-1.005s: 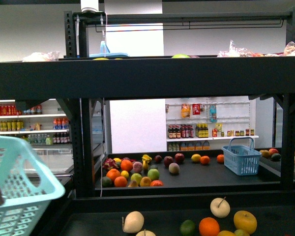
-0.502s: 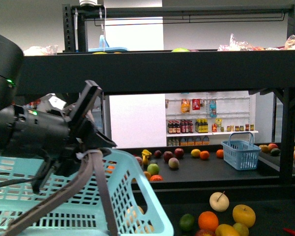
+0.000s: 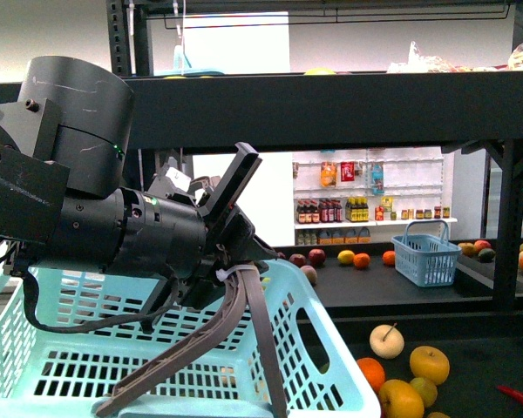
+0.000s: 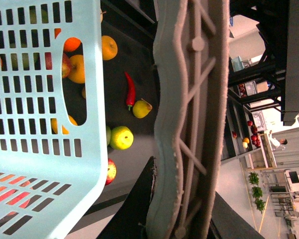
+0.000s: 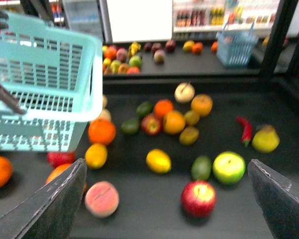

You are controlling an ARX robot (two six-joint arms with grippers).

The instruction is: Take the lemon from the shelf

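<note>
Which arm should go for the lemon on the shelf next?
Right. The right gripper is open and empty, facing the shelf with the lemon in plain view. The left gripper is shut on the basket handle.

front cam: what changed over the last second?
The left gripper swung in from the left, shut on the handle of the light blue basket. The basket moved right across the foreground and now hides the left-hand fruit. The small blue basket and visible fruit on the shelf lie as before.
</note>
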